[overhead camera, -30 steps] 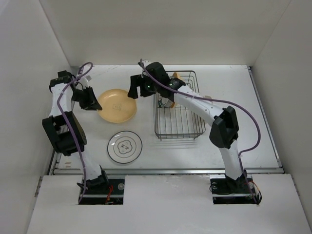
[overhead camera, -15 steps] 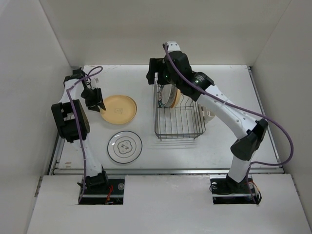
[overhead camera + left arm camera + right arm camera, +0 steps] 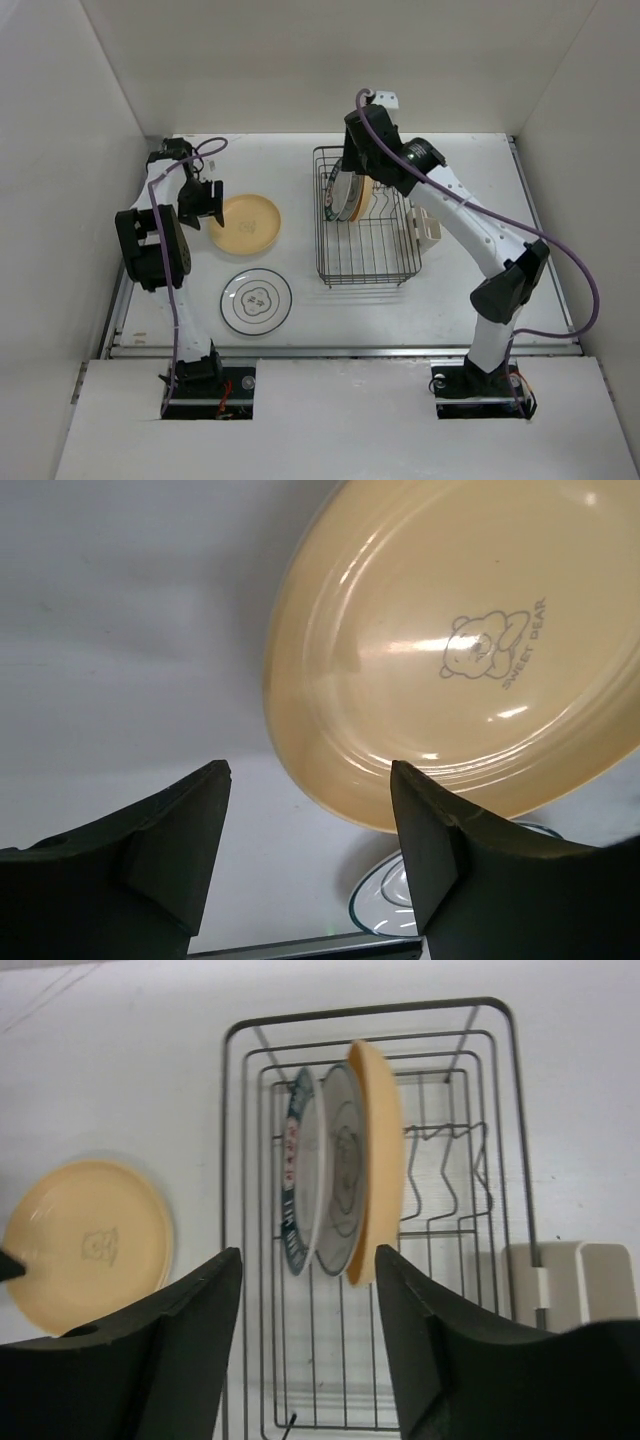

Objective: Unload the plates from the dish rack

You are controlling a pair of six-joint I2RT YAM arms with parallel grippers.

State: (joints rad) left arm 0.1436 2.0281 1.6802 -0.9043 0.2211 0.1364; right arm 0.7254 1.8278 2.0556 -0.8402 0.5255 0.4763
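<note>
One dish rack (image 3: 365, 255), at two o'clock on the surface (image 3: 450, 290), props what look like three plates (image 3: 335, 1180) on edge between its prongs; overlap hides their faces. At nine o'clock a yellow plate (image 3: 247, 222) and a dark-rimmed plate (image 3: 257, 301) lie flat, apparently unloaded. The right gripper (image 3: 307, 1252) hangs spread above the rack; the left gripper (image 3: 310, 770), spread and empty, faces the yellow plate's rim.

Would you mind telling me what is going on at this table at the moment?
The dish rack is being unloaded by a robot's two hands. A yellow plate and a white plate with a dark rim already lie flat on the table. The left hand is open at the yellow plate's edge, gripping nothing. The right hand hangs open above three plates standing upright in the rack.
</note>
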